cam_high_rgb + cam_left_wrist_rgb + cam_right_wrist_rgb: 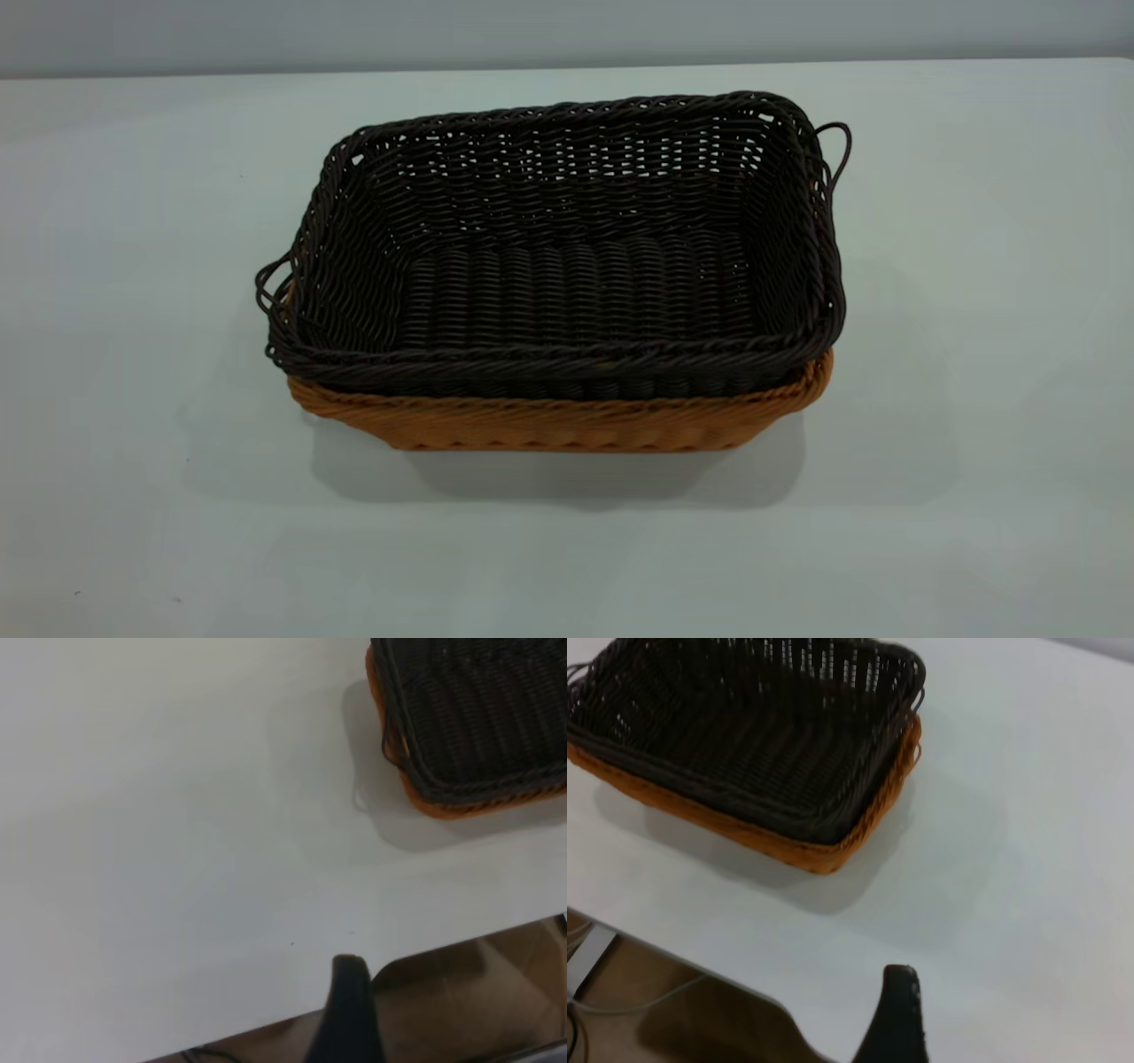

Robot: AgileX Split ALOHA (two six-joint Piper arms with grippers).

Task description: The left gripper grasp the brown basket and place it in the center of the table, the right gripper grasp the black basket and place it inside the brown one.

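Note:
The black basket sits nested inside the brown basket at the middle of the table. Only the brown basket's rim and front wall show beneath it. Neither arm appears in the exterior view. My left gripper hovers over the table edge, well away from the baskets' corner. Just one black finger of it shows, and nothing is held. My right gripper is likewise drawn back from the stacked baskets, with a single finger in view and empty space beside it.
Bare pale tabletop surrounds the baskets on all sides. Past the table edge, the wrist views show brown floor and some cables.

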